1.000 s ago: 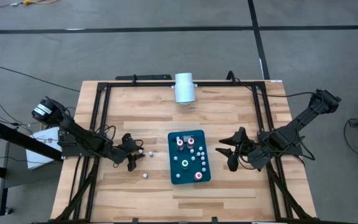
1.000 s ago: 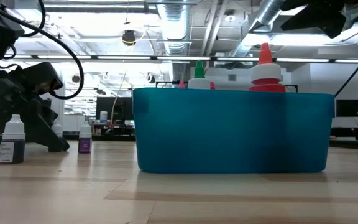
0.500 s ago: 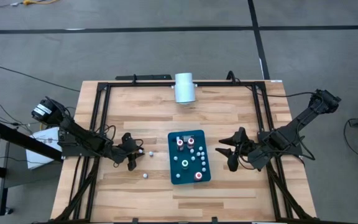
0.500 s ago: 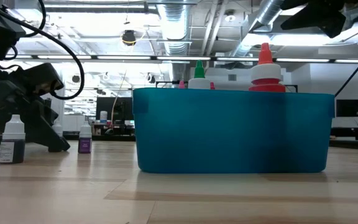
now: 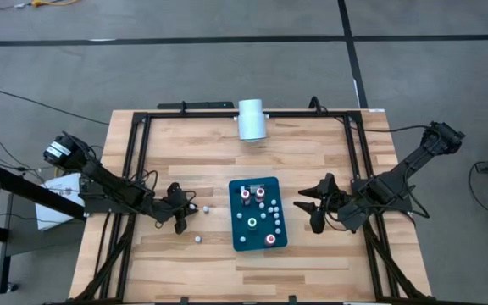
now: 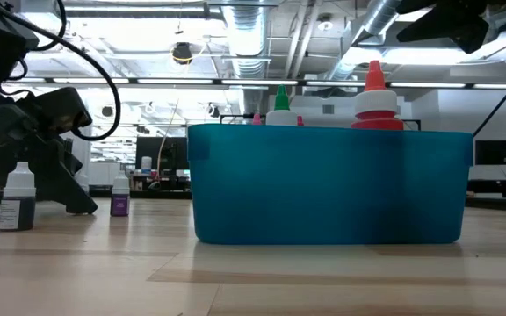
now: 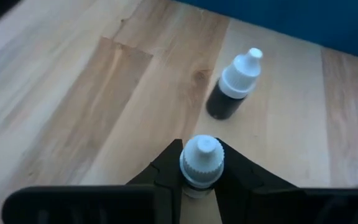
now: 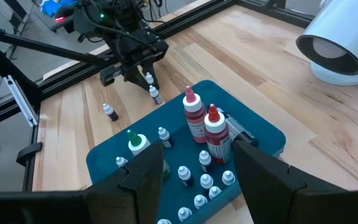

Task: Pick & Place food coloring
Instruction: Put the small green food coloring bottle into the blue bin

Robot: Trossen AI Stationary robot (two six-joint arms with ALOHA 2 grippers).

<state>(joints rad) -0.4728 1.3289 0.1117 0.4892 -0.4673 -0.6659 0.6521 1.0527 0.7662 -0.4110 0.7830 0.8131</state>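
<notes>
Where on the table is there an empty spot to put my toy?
Bare wood lies between the white cylinder and the teal tray, and along the near edge below the tray. It is crowded left of the tray, where the left gripper grips a small bottle beside two loose bottles.

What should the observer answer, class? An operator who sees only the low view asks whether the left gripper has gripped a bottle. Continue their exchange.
Observer: Yes. The left wrist view shows the left gripper shut on an upright white-capped bottle.
Operator: What sits inside the teal tray, behind its wall?
Observer: The right wrist view shows several small white-capped bottles in the teal tray, beside the tall red- and green-topped ones.
Operator: And the right arm?
Observer: The high view shows the right gripper open and empty, just right of the tray.
</notes>
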